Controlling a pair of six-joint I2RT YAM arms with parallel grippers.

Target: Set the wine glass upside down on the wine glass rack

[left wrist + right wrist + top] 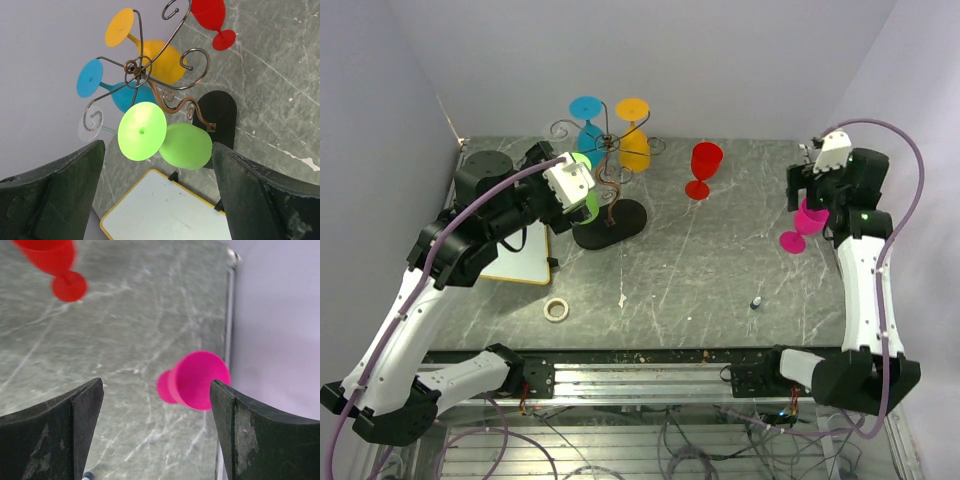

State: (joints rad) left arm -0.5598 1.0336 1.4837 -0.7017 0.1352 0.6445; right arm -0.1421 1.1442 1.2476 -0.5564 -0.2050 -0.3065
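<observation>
Pink and upright on its foot, the pink glass (802, 225) stands on the bench (700, 285) well to the right of the rack (615, 222). It is farther out than the red glass (704, 168), which stands between the two. The right tool (807, 192) hangs just above the pink glass, released, fingers spread wide. In the wrist view the bowl sits between them, close to the right-hand finger but apart from it. The stem runs roughly vertical, so the next move likely turns on coming down around bowl or stem. After that the glass must be carried leftward to the rack and turned over.

The right arm is plainly the nearer one. The left tool (582, 190) is beside the rack, also spread and gripping nothing. The green glass (187, 145) hangs foot-up from a scroll arm just beyond its fingers, next to the blue glass (127, 97) and the yellow glass (160, 60).
</observation>
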